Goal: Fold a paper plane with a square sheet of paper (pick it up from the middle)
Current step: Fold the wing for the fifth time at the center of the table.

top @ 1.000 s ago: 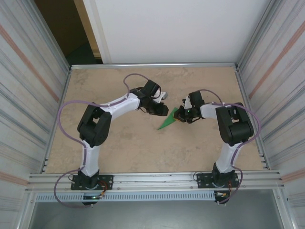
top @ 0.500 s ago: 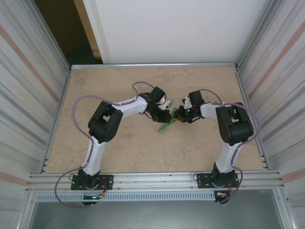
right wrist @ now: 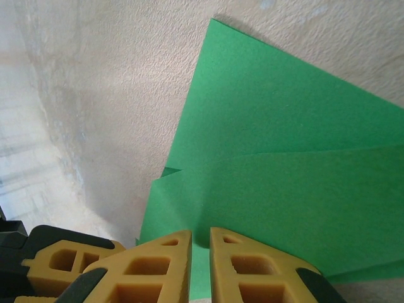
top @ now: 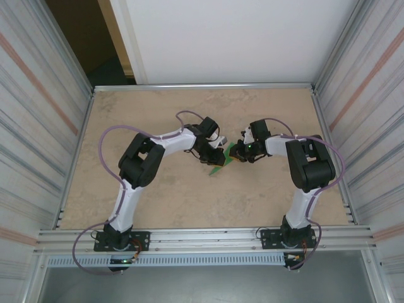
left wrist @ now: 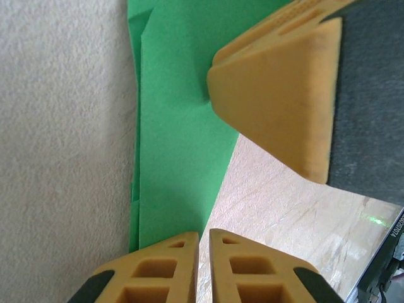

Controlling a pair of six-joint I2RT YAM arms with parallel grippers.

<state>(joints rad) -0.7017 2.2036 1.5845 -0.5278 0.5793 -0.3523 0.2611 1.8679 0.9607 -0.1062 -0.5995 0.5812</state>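
Observation:
The square sheet of paper (top: 219, 165) is bright green and folded into overlapping layers with a narrow pointed outline. It lies between my two grippers at mid-table. My left gripper (top: 216, 155) meets it from the left. In the left wrist view its jaws (left wrist: 203, 236) stand almost together over the lower edge of the paper (left wrist: 177, 126). The right gripper's yellow fingers (left wrist: 284, 95) press on the same sheet at the upper right. My right gripper (top: 238, 153) is slightly open on the paper, and the green layers (right wrist: 284, 158) run under its fingertips (right wrist: 201, 232).
The beige table (top: 158, 196) is walled by ribbed metal panels left (top: 38, 126) and right (top: 372, 126), with a rail (top: 202, 237) along the near edge. Purple cables loop off both arms. Both arms bend in toward the centre.
My left arm moved down to the green paper, and its jaws closed there. The paper shifted a little and looks shorter from above. The right arm held still.

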